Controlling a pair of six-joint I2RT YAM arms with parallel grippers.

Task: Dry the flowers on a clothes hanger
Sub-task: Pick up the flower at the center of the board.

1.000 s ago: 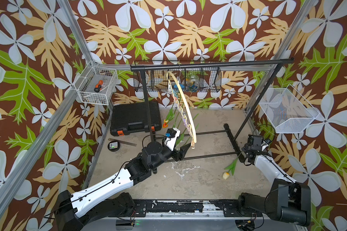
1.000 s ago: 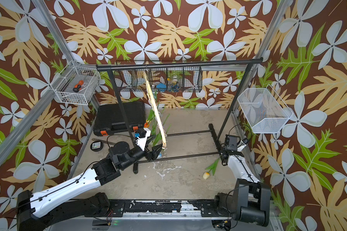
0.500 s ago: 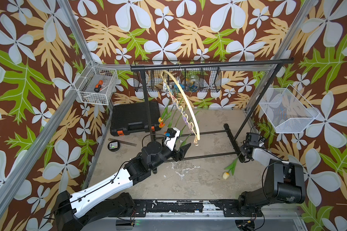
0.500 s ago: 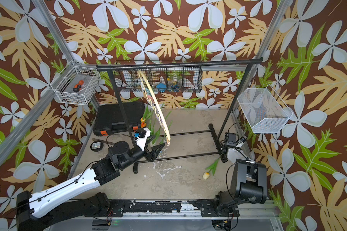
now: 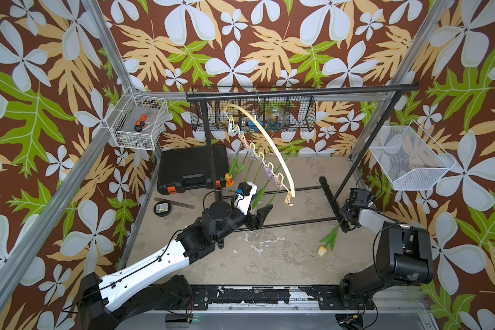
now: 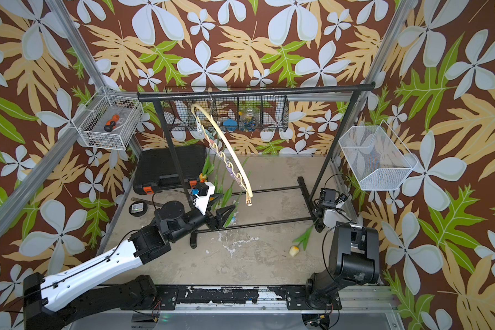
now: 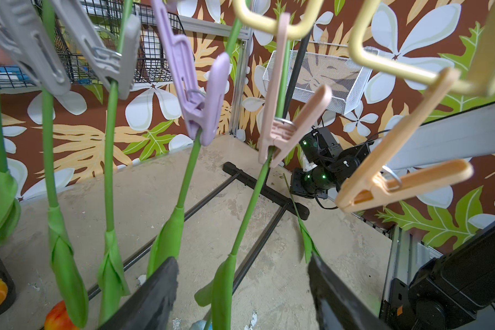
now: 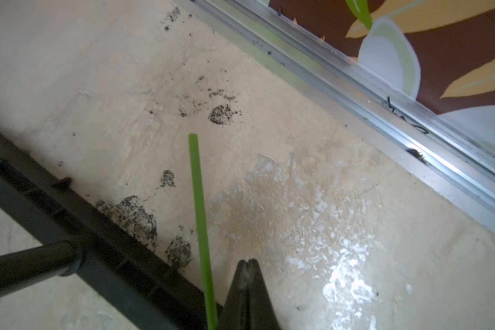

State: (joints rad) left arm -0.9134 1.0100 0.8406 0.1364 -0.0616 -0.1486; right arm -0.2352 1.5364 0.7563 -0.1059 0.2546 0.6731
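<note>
Pickup of the tulip [image 5: 330,238] on the floor [image 5: 269,257] looks the step: right gripper [image 8: 247,264] is pinched shut with the stem [image 8: 197,200] beside it, left gripper [image 7: 242,285] gapes under the hanger [image 5: 272,145], so next needs a surer grab, then the free peg [image 7: 397,183].

We're looking into a robot lab test cell: aluminium frame posts [image 5: 117,57] box in wallpapered panels [image 5: 240,43], robot arms [image 5: 155,263] bolted to a metal base rail [image 5: 255,295], a scuffed table [image 5: 283,257], a black tool case [image 5: 192,165] behind.
</note>
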